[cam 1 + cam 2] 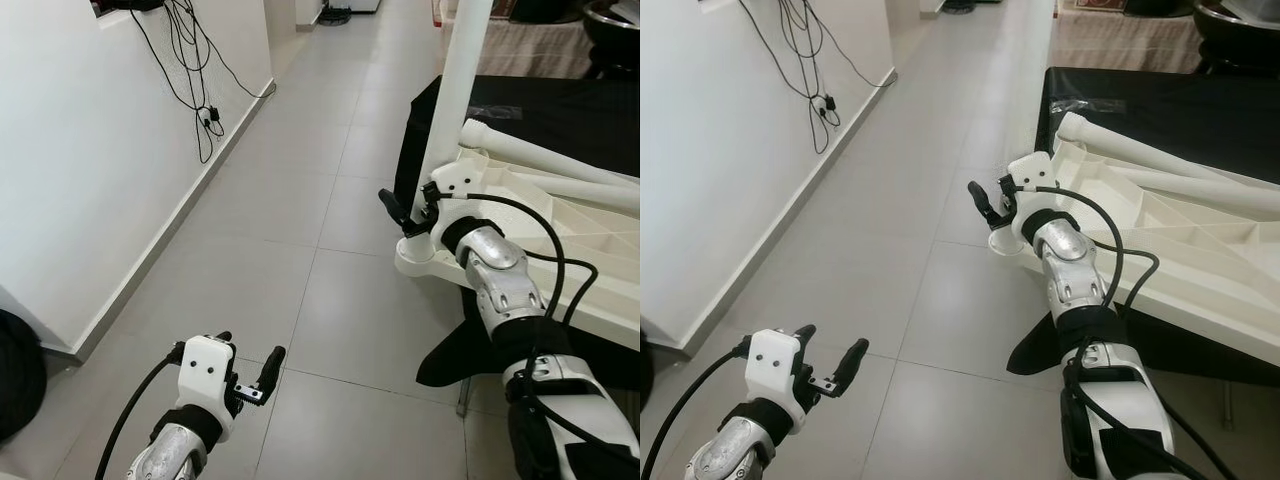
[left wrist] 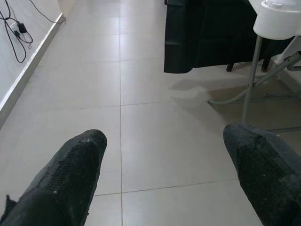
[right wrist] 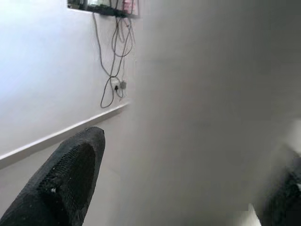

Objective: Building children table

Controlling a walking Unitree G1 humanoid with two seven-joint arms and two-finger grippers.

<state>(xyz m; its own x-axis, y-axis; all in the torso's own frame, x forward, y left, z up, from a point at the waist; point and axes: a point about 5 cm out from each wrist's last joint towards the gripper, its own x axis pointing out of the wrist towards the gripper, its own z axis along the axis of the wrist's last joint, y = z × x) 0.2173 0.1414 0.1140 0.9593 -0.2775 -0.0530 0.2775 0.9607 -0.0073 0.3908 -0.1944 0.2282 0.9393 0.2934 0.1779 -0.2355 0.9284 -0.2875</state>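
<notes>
While the left end effector (image 1: 250, 372) is held low and nearest the camera over the tiled floor (image 1: 300, 250), its two black fingers (image 2: 70, 174) are spread wide with nothing between them, so that arm is judged idle for now. Just beyond and to the right, the right end effector (image 1: 412, 205) is set at the corner of the white children's table (image 1: 560, 230), which is laid upside down on a surface draped with a black cloth (image 1: 560, 110). One white leg (image 1: 462, 80) is seen standing upright in the corner socket (image 1: 420, 255), and the right fingers are placed about its base; in the right wrist view a pale blurred mass is seen close between the two dark fingers (image 3: 66, 179), so the fingers appear parted around the leg, though whether they press on it cannot be told. A second leg (image 1: 550, 158) is seen lying loose across the ribbed underside of the table. Farther off, cables (image 1: 190, 60) are hung down the white wall (image 1: 90, 150).

The build is judged to be at an early stage: one leg is seated or being seated, at least one more is left to be fitted, and the table is yet to be turned upright.
</notes>
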